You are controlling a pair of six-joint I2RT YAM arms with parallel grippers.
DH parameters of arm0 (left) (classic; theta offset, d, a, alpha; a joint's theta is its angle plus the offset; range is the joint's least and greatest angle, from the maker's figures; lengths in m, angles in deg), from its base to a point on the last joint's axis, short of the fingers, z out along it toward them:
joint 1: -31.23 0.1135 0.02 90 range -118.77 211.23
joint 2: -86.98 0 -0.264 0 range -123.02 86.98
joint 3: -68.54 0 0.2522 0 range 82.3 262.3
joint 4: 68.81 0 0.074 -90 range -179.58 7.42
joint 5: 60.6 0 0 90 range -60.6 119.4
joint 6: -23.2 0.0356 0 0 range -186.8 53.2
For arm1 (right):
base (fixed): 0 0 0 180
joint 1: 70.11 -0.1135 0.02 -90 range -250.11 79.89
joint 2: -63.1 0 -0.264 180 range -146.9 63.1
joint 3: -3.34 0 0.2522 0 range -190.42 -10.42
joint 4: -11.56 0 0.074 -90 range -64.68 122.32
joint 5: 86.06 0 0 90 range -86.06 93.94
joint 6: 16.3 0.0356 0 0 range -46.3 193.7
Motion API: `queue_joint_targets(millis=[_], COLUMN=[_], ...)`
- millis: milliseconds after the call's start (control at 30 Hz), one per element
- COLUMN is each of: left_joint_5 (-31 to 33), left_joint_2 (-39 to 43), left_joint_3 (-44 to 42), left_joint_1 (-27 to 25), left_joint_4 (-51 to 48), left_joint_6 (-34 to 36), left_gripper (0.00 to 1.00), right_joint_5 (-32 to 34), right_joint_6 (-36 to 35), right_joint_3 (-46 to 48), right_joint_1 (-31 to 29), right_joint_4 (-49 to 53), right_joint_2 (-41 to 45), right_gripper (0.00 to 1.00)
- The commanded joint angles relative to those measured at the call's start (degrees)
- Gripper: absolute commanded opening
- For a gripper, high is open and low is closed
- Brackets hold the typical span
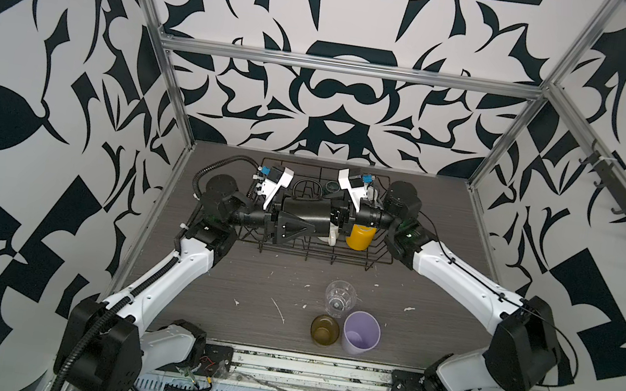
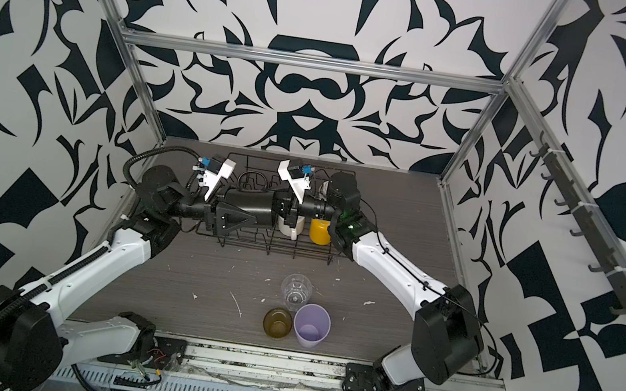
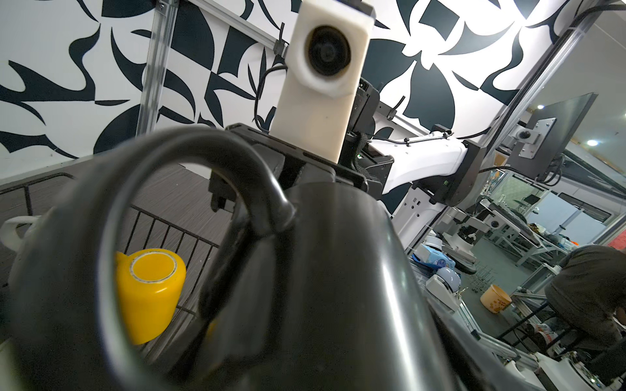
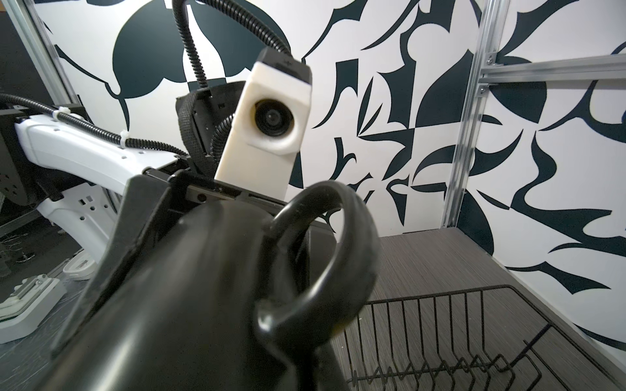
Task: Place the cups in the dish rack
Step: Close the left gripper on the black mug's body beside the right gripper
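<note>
Grey woodgrain table [image 1: 204,294]: rack [image 1: 319,254] at back; clear glass [image 1: 340,298], amber glass [image 1: 325,330], lilac tumbler [image 1: 361,333] upright, clustered near front.

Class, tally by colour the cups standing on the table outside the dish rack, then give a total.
Clear glass: 1
Amber-olive glass: 1
Lilac tumbler: 1
Total: 3
</note>
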State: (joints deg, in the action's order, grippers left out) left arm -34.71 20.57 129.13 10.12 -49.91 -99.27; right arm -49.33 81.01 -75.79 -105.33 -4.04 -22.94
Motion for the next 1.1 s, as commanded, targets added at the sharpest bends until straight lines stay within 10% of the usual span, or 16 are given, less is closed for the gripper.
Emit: queue_joint_targets(millis=[0,67,267,533,1067], left_joint_5=[-7.06,-7.14,-5.93,-2.74,0.96], left_joint_2=[2.39,2.50,2.88,5.57,6.25], left_joint_3=[0.89,0.77,0.81,3.47,6.22], left_joint_1=[-1.94,-1.95,-1.99,-1.64,0.44], left_joint_4=[2.25,2.24,2.08,-12.38,-19.51], left_joint_6=[4.56,4.67,5.02,14.95,18.13], left_gripper=[0.83,0.74,0.01,0.00,0.00], right_joint_5=[6.29,6.34,6.89,6.75,6.69], right_joint_6=[6.31,6.72,7.35,7.66,9.21], right_joint_3=[-1.79,-1.79,-1.87,-1.44,-0.38], right_joint_1=[0.08,0.13,0.11,0.33,1.31], right_joint_4=[-7.01,-7.29,-6.76,-5.40,-4.04], right_joint_2=[-0.05,-0.21,-0.30,0.33,1.08], right_gripper=[0.00,0.00,0.04,0.32,0.47])
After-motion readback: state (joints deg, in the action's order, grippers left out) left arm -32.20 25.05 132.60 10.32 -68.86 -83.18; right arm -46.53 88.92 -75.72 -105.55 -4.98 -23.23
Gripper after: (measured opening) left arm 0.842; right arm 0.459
